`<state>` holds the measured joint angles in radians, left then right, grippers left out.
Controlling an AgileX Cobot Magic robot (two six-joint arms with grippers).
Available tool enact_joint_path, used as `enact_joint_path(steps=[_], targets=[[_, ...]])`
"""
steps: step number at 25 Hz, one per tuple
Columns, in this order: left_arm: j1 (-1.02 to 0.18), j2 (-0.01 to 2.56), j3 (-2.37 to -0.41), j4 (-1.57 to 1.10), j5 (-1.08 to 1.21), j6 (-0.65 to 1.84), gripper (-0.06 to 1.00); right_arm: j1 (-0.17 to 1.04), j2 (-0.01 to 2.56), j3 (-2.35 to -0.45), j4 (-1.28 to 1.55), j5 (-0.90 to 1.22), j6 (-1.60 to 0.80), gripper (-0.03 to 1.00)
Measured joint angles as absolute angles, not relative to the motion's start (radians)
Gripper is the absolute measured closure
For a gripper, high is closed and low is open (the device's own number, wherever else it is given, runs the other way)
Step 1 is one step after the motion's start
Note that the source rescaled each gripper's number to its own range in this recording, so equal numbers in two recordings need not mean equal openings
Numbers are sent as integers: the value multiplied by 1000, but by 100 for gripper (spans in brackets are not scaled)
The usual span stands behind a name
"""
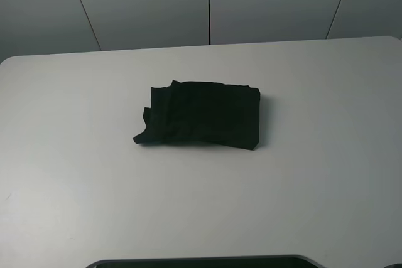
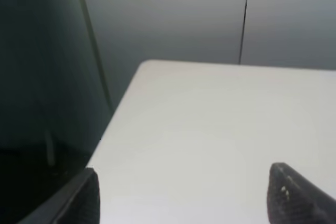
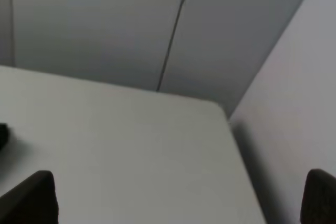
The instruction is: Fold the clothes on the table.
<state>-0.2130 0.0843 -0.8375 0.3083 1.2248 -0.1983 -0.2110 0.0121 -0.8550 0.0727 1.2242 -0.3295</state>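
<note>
shirt: the black short-sleeved T-shirt (image 1: 202,113) lies folded into a compact, roughly rectangular bundle near the middle of the white smooth tabletop (image 1: 75,174). No print or neck label shows from above.
shirt edges: the right side of the bundle is a clean fold; the left side is ragged, with stepped layers and a small corner poking out at the front left.
left pincer: the left pincer (image 2: 184,198) has its dark fingers (image 2: 79,199) spread wide with nothing between them, over bare tabletop near the left far corner, well apart from the shirt.
right pincer: the right pincer (image 3: 181,198) is spread wide and empty, over the right far corner. A sliver of black shirt (image 3: 2,135) just shows at the frame's edge.
step: I'd judge the folding nearly or fully done. Neither arm shows in the high view, so both sit clear of the shirt.
advice: if you want it neater, tidy only the shirt's ragged left side. Come in low, pinch all layers of the loose corner together, and tuck it in without dragging the bundle open.
risk: thin cloth on a slick top will likely slide; grabbing one layer would unfold it.
surface: matte white, rounded corners, bare all around the shirt.
room: grey panelled wall (image 1: 207,4) with vertical seams beyond the shirt.
</note>
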Motion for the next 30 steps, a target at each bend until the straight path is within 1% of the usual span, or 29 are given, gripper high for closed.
enact_joint_path(steps=[7, 10, 14, 18, 23, 30], targets=[[-193, 86, -591, 177, 1218, -180, 9, -211, 3, -596, 189, 1201, -302, -3], [-193, 86, -553, 141, 1172, -161, 9, -211, 3, -532, 201, 1163, -303, -3], [-193, 84, -534, 104, 1108, -148, 9, -211, 3, -522, 181, 1140, -304, -3], [-193, 84, -515, 90, 1096, -130, 9, -211, 2, -513, 150, 1113, -281, -3], [-193, 84, -513, 77, 1094, -113, 9, -147, 0, -513, 143, 1111, -275, -3], [-193, 84, -513, 70, 1092, -98, 9, -118, 0, -513, 143, 1111, -270, -3]])
